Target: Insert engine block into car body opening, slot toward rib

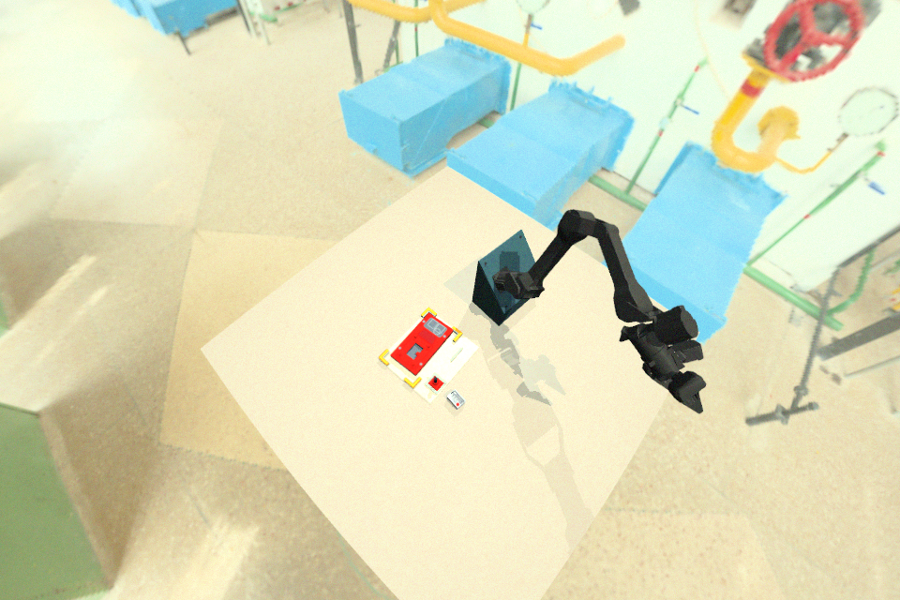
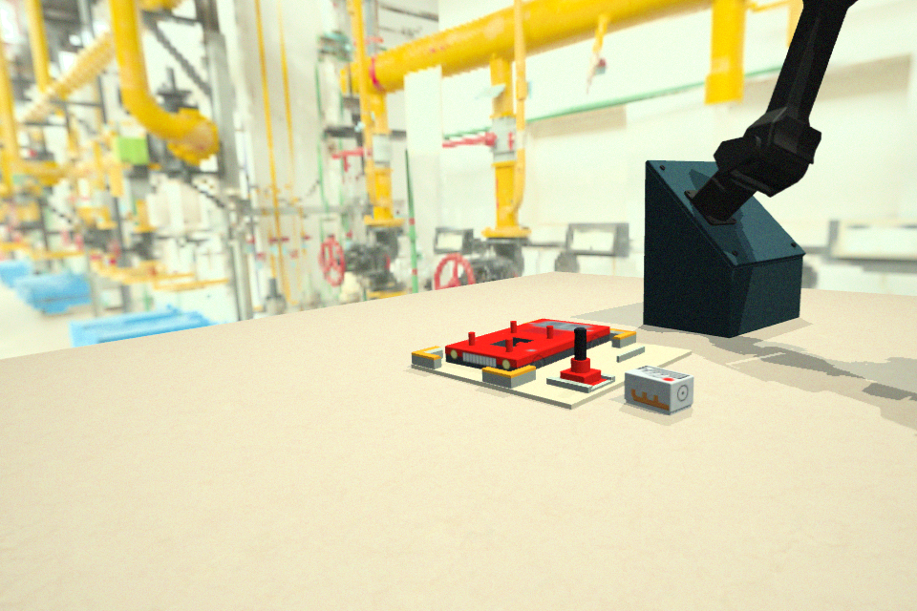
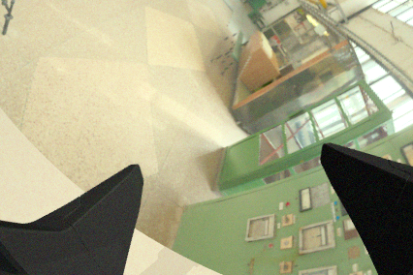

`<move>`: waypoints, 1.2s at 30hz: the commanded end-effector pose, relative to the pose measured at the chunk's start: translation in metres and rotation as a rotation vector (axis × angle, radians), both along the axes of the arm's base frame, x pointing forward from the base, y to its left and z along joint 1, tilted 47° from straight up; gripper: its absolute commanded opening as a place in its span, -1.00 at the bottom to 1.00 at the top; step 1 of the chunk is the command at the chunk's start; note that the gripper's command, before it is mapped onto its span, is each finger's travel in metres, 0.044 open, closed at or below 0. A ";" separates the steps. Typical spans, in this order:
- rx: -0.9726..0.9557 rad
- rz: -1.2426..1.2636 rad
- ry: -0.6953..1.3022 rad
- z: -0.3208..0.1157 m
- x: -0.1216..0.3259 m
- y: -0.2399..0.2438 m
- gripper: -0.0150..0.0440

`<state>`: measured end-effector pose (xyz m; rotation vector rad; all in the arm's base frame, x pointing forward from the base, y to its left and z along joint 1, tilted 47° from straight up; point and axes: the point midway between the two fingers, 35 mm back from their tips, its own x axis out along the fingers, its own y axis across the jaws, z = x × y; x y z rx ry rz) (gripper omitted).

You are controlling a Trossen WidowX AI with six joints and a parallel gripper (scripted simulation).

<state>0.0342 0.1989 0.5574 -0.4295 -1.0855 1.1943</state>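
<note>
The engine block (image 1: pixel 455 399) (image 2: pixel 658 390), a small grey-white box with a red dot on top, lies on the table (image 1: pixel 366 453) (image 2: pixel 330 490) just off the edge of the cream plate (image 1: pixel 467 348) (image 2: pixel 665 355). The red car body (image 1: pixel 433 344) (image 2: pixel 487 346) lies flat on the plate, with several upright red pins. Its opening (image 1: pixel 414 352) (image 2: pixel 511 342) shows no block in it. My gripper (image 1: pixel 693 397) (image 3: pixel 235 164) is open and empty, far from the block and the car. It is outside the exterior view. The block's slot side cannot be told for certain.
Grey-yellow corner pieces (image 1: pixel 412 382) (image 2: pixel 508 374) surround the car body. A red piece with a black knob (image 1: pixel 435 382) (image 2: pixel 581 373) stands on the plate between car and block. The dark arm base (image 1: pixel 487 290) (image 2: pixel 687 281) stands behind the plate. The wrist view shows floor and distant green equipment (image 3: pixel 218 227).
</note>
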 end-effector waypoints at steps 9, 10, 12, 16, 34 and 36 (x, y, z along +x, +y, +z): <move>-0.323 -0.184 0.076 -0.077 0.091 0.060 1.00; -0.347 -0.203 0.089 -0.084 0.101 0.062 1.00; -0.395 -0.239 0.117 -0.099 0.120 0.065 1.00; -0.481 -0.303 0.173 -0.128 0.154 0.067 1.00; -0.901 -0.370 0.470 -0.279 0.263 0.034 1.00; -0.945 -0.363 0.518 -0.299 0.271 0.024 1.00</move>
